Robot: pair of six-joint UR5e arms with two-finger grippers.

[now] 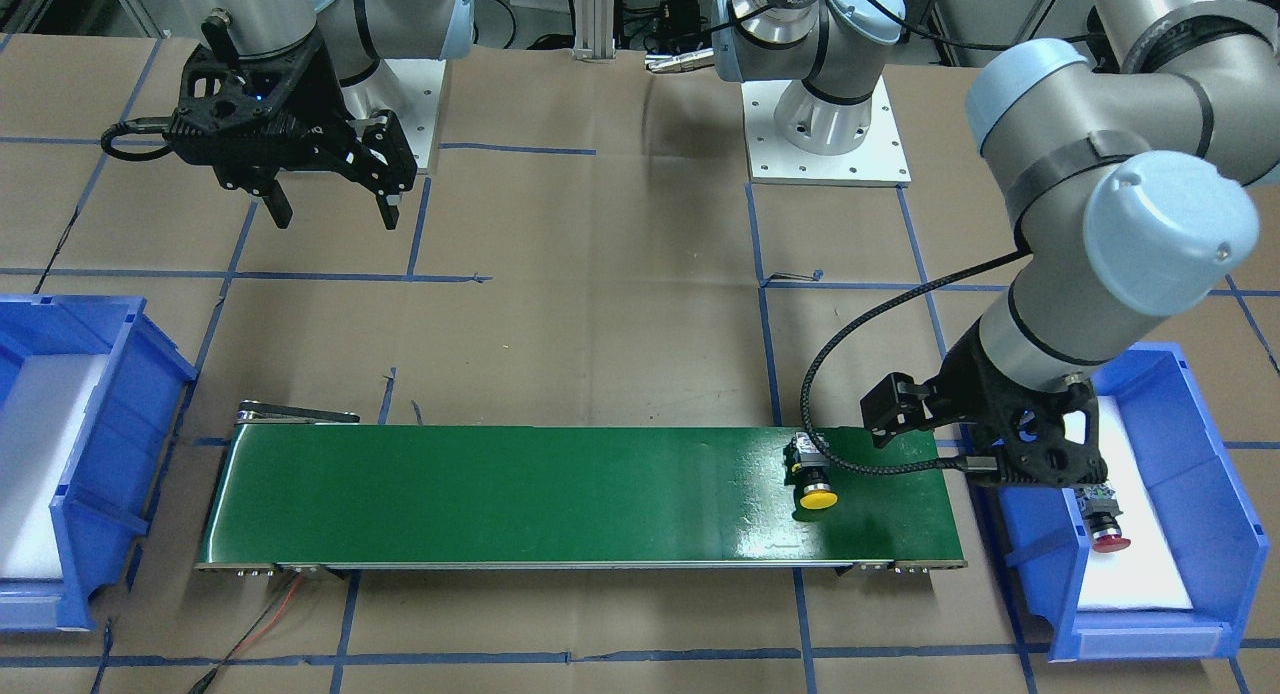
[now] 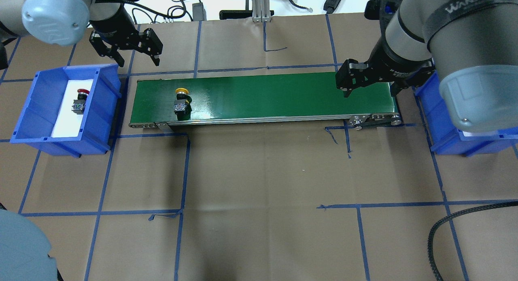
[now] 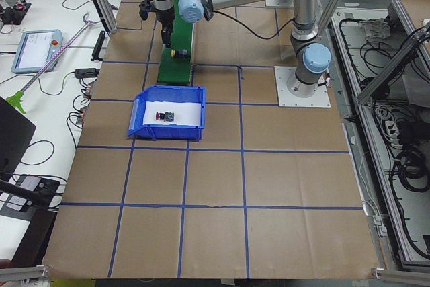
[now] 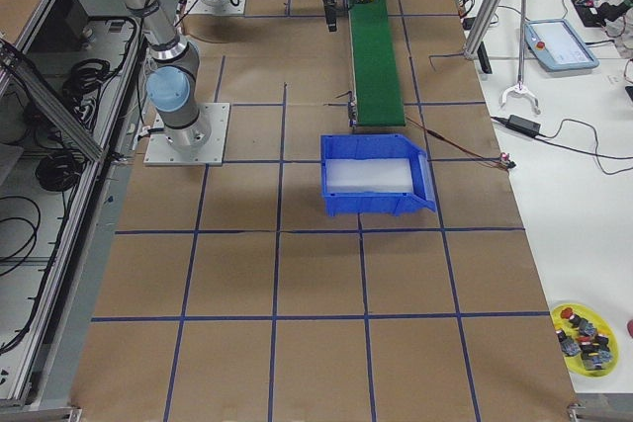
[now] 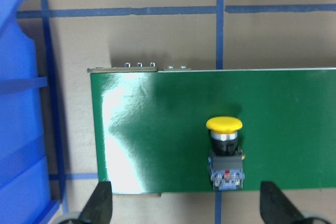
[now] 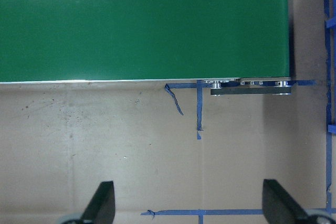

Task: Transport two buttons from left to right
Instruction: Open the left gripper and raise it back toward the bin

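Yellow button (image 2: 181, 99) lies at the left end of the green belt (image 2: 283, 94), overhead view; red button (image 2: 80, 101) rests in the blue bin (image 2: 36, 107) further left. Left gripper (image 2: 133, 62) and right gripper (image 2: 370, 90) both spread, empty. Buttons judged light, rigid. Domed caps likely slick, so grip the grey block body.

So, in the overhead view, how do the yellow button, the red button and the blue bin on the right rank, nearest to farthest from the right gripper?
Measured from the right gripper:
1. The right blue bin, just beside it, past the right end of the belt.
2. The yellow button, on the belt near its left end.
3. The red button, farthest, inside the left blue bin.
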